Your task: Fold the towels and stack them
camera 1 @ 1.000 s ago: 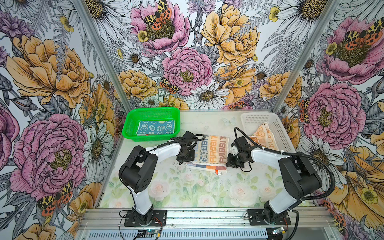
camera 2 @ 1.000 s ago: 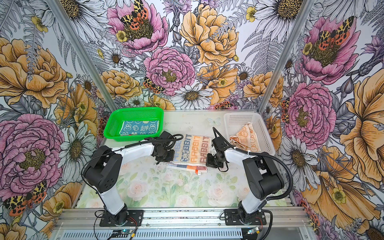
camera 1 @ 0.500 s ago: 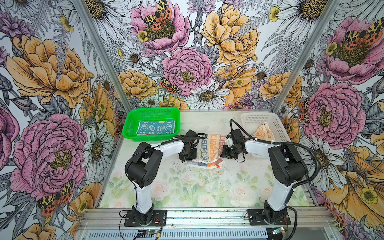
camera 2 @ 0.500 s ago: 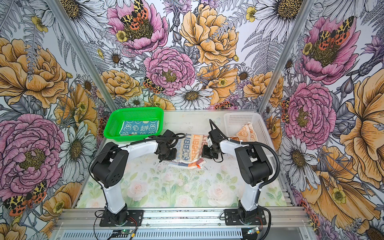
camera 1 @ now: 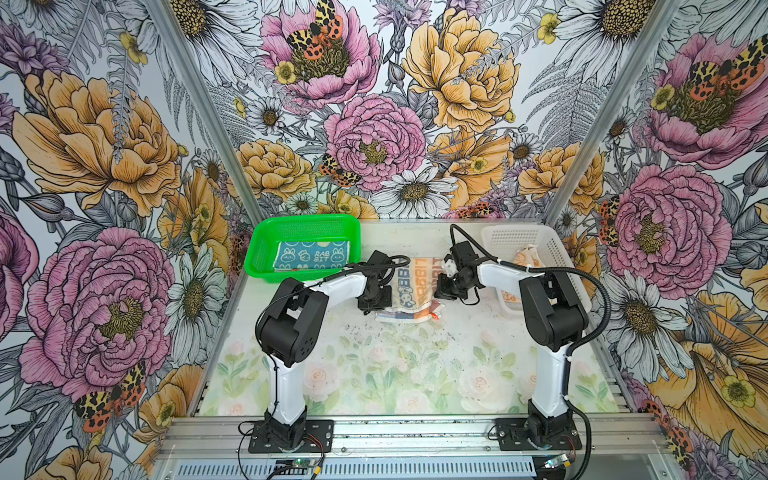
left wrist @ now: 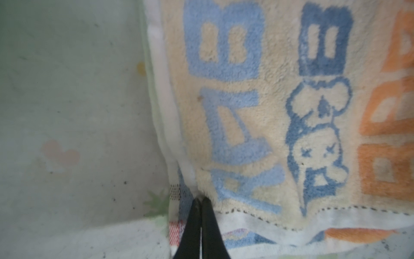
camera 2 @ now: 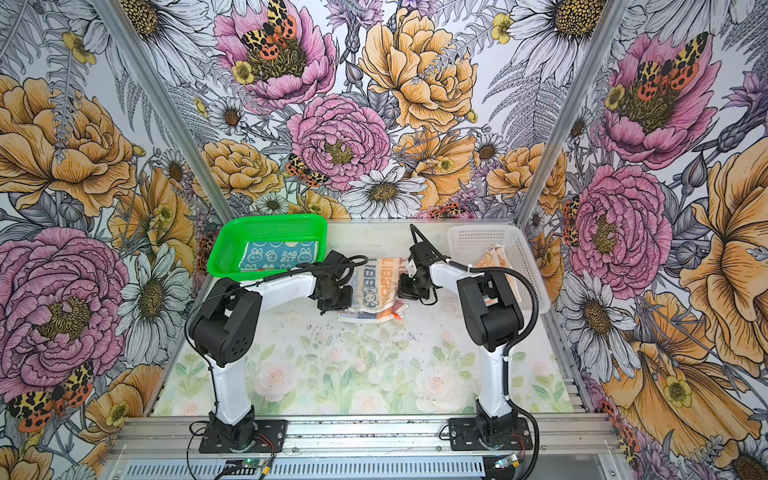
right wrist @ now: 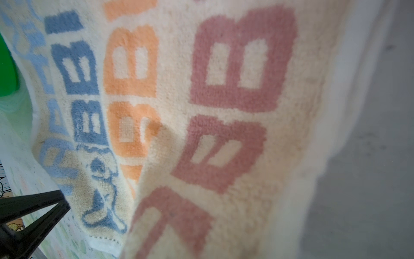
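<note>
The cream towel [camera 1: 411, 286] is pinched at its hem by the closed left gripper [left wrist: 201, 208], while the right gripper [right wrist: 62, 201], also closed, seems to grip the opposite edge, mid-fold at the centre of the table [camera 1: 374, 374]. The blue towel [camera 1: 311, 257] lies folded in the green basket [camera 1: 266, 241] at ten o'clock; the orange towel [camera 1: 525, 259], crumpled in the white basket [camera 1: 511, 237] at two o'clock, awaits folding.

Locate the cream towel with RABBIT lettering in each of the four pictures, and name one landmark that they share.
Top view: the cream towel lies near the picture's centre.
Top view: the towel is again near the centre.
Left wrist: close up, covering over half the picture.
Right wrist: close up, filling most of the picture.
Shared landmark: the blue rabbit print on the towel.
</note>
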`<state>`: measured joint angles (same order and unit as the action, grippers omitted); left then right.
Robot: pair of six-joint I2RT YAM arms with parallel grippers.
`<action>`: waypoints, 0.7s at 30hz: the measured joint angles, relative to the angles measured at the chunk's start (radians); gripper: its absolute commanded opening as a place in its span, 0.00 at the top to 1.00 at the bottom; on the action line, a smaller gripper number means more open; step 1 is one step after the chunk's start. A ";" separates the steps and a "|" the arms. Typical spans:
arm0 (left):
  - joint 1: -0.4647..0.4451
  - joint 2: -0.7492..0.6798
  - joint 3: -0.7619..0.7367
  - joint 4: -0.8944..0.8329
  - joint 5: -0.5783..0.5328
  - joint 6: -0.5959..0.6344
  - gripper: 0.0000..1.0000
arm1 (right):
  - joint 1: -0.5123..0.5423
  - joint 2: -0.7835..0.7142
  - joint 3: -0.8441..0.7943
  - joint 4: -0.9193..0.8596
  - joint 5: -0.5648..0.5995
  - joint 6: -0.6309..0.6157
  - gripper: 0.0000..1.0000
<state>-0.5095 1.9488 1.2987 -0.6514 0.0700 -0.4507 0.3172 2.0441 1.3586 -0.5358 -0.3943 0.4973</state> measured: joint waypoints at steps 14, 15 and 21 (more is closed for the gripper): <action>0.048 -0.024 0.050 -0.011 0.000 0.005 1.00 | -0.011 -0.028 0.101 -0.172 0.079 -0.032 1.00; 0.050 -0.034 0.050 -0.016 0.000 0.005 1.00 | -0.011 -0.046 0.103 -0.182 0.081 -0.034 1.00; 0.055 -0.129 0.048 -0.036 0.000 0.009 1.00 | -0.006 -0.174 0.105 -0.220 0.089 -0.036 1.00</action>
<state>-0.4549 1.8198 1.3472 -0.6876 0.0696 -0.4416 0.3115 1.8702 1.4639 -0.7559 -0.3058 0.4614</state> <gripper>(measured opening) 0.050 0.048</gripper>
